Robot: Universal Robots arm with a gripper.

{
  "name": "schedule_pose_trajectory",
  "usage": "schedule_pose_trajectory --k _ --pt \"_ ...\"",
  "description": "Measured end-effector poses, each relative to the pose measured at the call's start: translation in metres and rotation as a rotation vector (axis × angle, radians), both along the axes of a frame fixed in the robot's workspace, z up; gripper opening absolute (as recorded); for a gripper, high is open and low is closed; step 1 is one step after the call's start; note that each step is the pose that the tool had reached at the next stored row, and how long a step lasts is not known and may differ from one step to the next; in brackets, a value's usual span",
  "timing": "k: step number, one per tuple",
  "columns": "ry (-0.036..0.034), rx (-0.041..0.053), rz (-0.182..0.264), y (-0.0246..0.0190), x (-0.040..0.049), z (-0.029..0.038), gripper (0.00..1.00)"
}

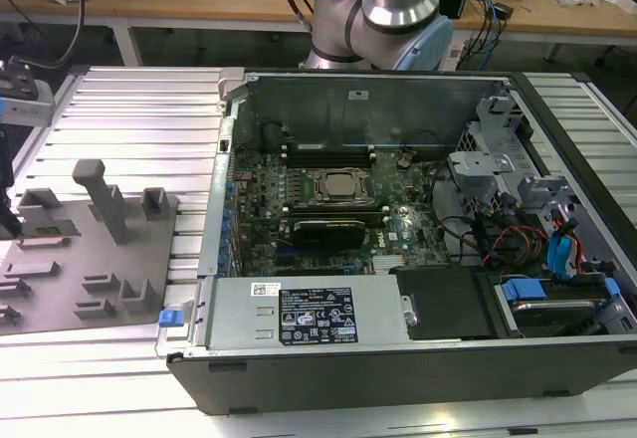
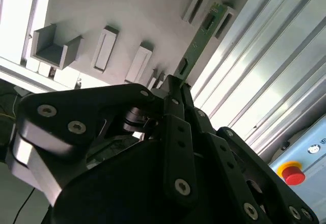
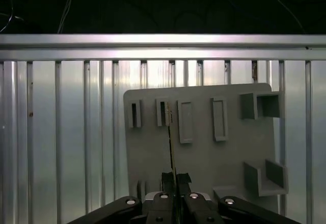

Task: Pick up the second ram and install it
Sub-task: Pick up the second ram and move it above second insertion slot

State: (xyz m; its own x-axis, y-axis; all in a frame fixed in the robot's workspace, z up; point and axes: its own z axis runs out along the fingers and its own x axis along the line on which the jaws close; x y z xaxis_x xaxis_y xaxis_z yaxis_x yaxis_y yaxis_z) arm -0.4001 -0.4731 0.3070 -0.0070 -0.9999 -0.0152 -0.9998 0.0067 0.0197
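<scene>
The second ram [image 2: 202, 35] is a thin green stick resting on edge in slotted holders of the grey fixture plate [image 2: 132, 15]. In the first wrist view the ram [image 3: 169, 142] shows edge-on, running from a holder slot back to my gripper [image 3: 174, 179]. Its black fingers [image 2: 173, 89] are closed against both faces of the stick's near end. In the exterior view the gripper [image 1: 6, 214] stands at the far left edge over the plate [image 1: 60, 279], with the ram [image 1: 47, 229] beside it. The square CPU socket [image 1: 336, 186] and black memory slots [image 1: 328, 147] lie inside the open computer case.
The open case [image 1: 398, 358] fills the exterior view's middle and right, with a power supply box [image 1: 309, 314] along its near wall and cables and drive bays [image 1: 537, 239] at the right. Upright grey posts [image 1: 105, 199] rise from the fixture plate. Ribbed aluminium tabletop [image 3: 61, 132] surrounds the plate.
</scene>
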Motion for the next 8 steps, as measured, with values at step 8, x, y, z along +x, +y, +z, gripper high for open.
schedule_pose_trajectory --k 8 --pt "0.0001 -0.0023 0.0 0.0018 0.0001 0.0177 0.14"
